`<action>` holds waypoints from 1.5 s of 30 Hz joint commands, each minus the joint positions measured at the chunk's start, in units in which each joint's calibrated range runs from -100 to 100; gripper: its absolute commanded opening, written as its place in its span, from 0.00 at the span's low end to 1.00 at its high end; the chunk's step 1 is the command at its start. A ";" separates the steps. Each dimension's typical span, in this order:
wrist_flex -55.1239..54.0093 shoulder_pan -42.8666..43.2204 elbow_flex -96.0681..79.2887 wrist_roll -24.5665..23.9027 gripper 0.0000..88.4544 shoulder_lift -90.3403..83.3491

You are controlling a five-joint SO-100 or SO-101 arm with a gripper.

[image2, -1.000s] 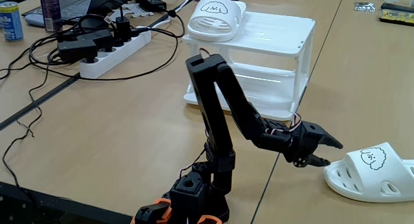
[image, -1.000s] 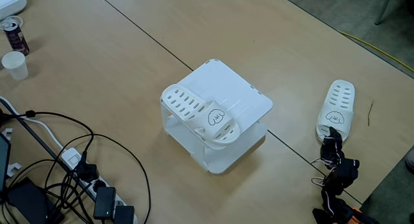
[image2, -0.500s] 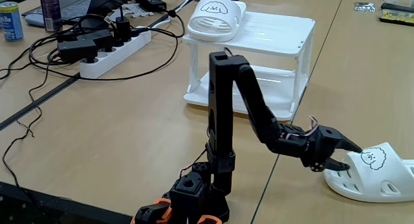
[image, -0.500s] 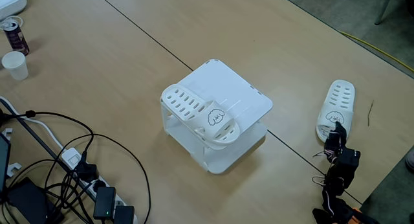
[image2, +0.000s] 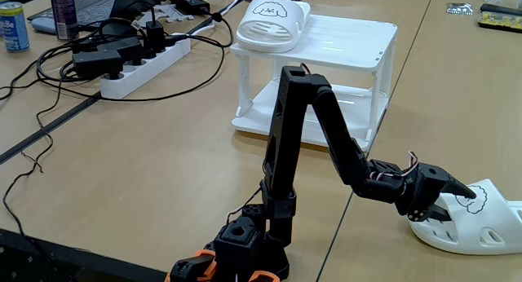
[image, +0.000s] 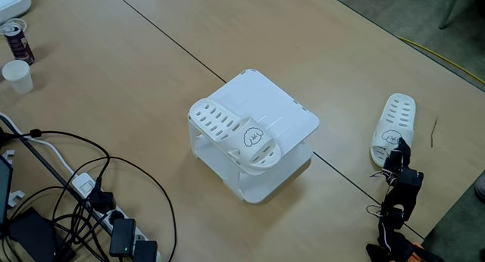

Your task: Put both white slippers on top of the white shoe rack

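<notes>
The rack (image: 261, 122) stands near the middle of the worktop (image: 151, 73). One slipper (image: 233, 132) lies on top of the rack, at its left part in the higher fixed view. The other slipper (image: 395, 126) lies on the worktop, well apart to the right of the rack. The hand (image2: 462, 202) is at this slipper's near end, one finger over its strap. A power strip (image2: 139, 66) and cables (image: 91, 179) lie left of the rack.

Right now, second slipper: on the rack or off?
Off. It lies sole-down on the table right of the white shoe rack; the open gripper straddles this slipper at its strap.
</notes>
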State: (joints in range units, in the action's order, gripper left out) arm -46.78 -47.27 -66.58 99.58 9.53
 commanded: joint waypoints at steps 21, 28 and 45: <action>-1.28 2.69 7.53 0.42 0.21 4.06; -1.28 2.78 9.52 0.42 0.21 5.16; -0.59 2.94 6.99 0.42 0.01 -3.51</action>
State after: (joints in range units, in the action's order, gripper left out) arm -47.30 -44.79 -59.21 99.58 13.24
